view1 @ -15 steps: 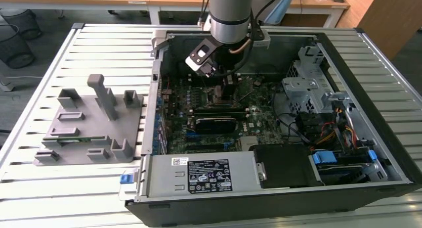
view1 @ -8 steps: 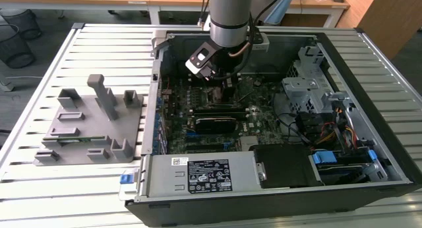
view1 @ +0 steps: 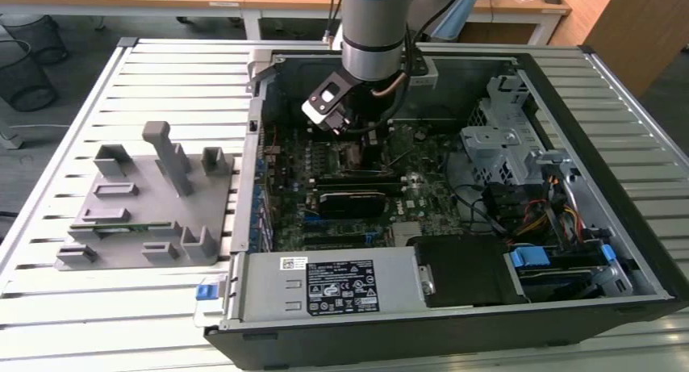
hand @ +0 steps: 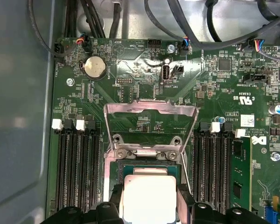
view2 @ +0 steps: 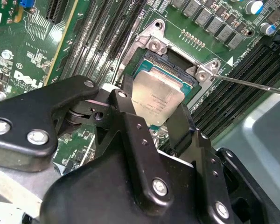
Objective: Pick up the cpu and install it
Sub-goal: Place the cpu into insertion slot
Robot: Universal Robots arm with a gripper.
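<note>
**Cpu gripped over the open socket, not yet locked in**

The arm reaches down into the open computer case, which lies on the slatted worktop. In both wrist views the jaws are closed on the cpu, pinching it by two opposite edges with its silver-grey top facing up. So the pick-up part of the job looks done.

The cpu sits directly over the socket on the motherboard. In the second wrist view it looks slightly tilted against the socket frame, with one edge lying over the recess. Whether it already rests on the socket contacts or hangs just above them, I cannot tell.

The metal hold-down plate stands flipped open behind the socket, and the thin locking lever is swung out to one side. Neither presses on the cpu, so it is not clamped.

My reading is that the task is well past halfway. The cpu is lifted, carried into the case and lined up with its place. What remains is to seat it flat and let go of it, and the plate and lever are open as well.

The grey fixture stands on the worktop at the exterior view's left, well apart from the arm.
</note>
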